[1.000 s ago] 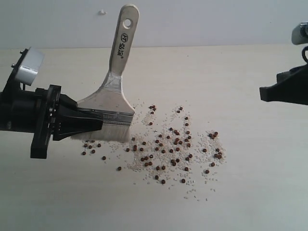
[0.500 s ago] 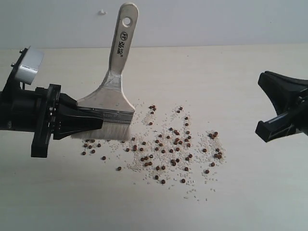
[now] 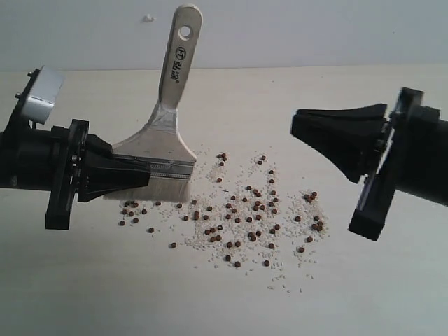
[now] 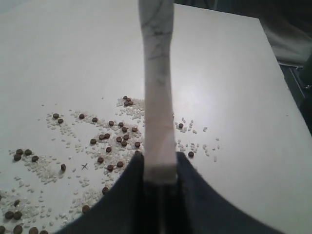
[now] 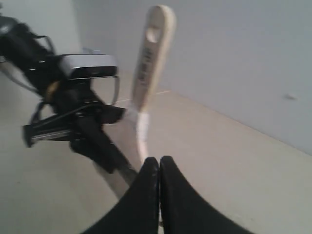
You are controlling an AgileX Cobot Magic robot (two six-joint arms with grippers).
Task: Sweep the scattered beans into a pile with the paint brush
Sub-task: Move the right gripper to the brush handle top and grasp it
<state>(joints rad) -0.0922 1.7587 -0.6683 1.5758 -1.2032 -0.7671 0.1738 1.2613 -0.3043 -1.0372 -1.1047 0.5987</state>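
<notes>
The paint brush (image 3: 159,148) is held tilted above the table, pale bristles down and wooden handle pointing up and back. My left gripper (image 3: 145,178) is shut on its metal ferrule from the left side. In the left wrist view the brush (image 4: 157,97) shows edge-on, rising from between the left gripper's (image 4: 159,171) jaws. The beans (image 3: 238,217) lie scattered just right of the bristles; they show as beans (image 4: 114,141) on the table in the left wrist view too. My right gripper (image 3: 297,124) hovers right of the beans, shut and empty, pointing left. The right gripper (image 5: 159,163) faces the brush handle (image 5: 150,53).
White rice-like grains (image 3: 210,241) are mixed through the beans. The pale table (image 3: 315,294) ends at a grey wall behind. A small pen cross (image 4: 85,166) marks the tabletop among the grains. The left arm (image 5: 78,117) shows in the right wrist view.
My right arm has swung in from the right edge toward the middle, and its shut gripper now points left. The left gripper, brush and beans have not moved.
</notes>
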